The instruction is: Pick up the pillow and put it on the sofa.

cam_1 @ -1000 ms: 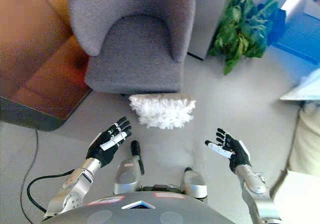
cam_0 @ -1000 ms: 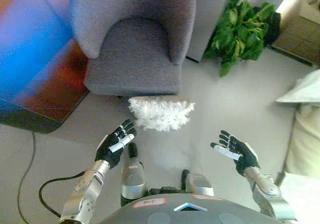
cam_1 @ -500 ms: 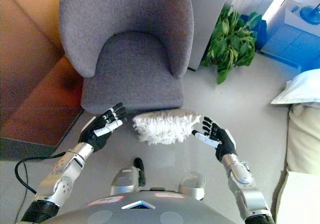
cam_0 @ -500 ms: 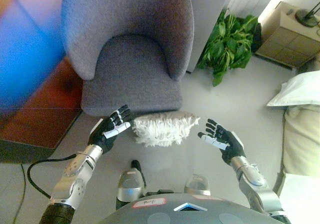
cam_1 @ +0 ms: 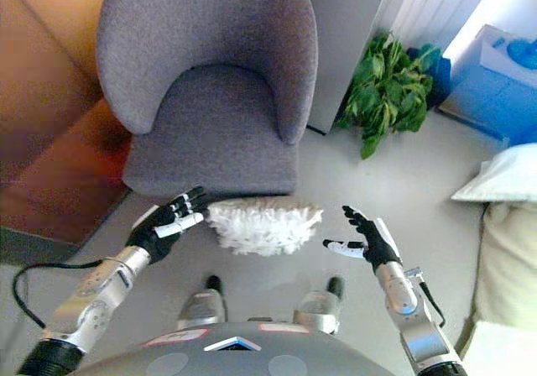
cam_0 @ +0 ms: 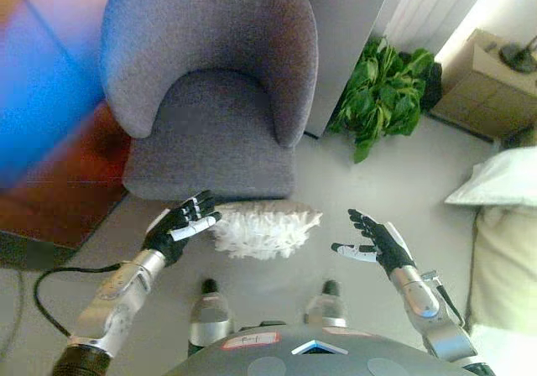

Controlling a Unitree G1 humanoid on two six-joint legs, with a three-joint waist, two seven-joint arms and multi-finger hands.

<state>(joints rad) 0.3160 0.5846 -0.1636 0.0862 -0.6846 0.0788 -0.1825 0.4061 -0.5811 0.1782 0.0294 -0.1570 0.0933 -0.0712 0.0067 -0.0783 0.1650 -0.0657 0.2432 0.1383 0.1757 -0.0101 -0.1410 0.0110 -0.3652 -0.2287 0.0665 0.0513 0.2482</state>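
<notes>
A pale grey floor [cam_0: 394, 183] filled the middle of the frame, with a grey armchair-style sofa [cam_0: 210, 91] standing in the upper left, a leafy green plant [cam_0: 377, 95] to the upper right, and a white cushion on cream bedding [cam_0: 499, 183] at the right edge. And there was the pillow [cam_0: 264, 227], white and shaggy, lying on the floor just in front of the sofa's front edge, in the centre of the frame. Its long axis ran left to right across the picture, roughly parallel to the seat front.

Now the key relation: the pillow sat between the two robot hands. The left robot hand [cam_0: 180, 227] was right at the pillow's left end, fingertips [cam_1: 189, 221] touching or all but touching the fluff; it was hard to say which. The right robot hand [cam_0: 376, 240] hung to the right, a clear gap of bare floor between it and the pillow's right end. So the left was plainly the nearer.

Both robot hands were spread wide, fingers straight, palms turned inward toward each other, holding nothing. It looked like a two-sided squeeze in the making, and by my reckoning the right side had the ground to close before any lift onto the seat above.
</notes>
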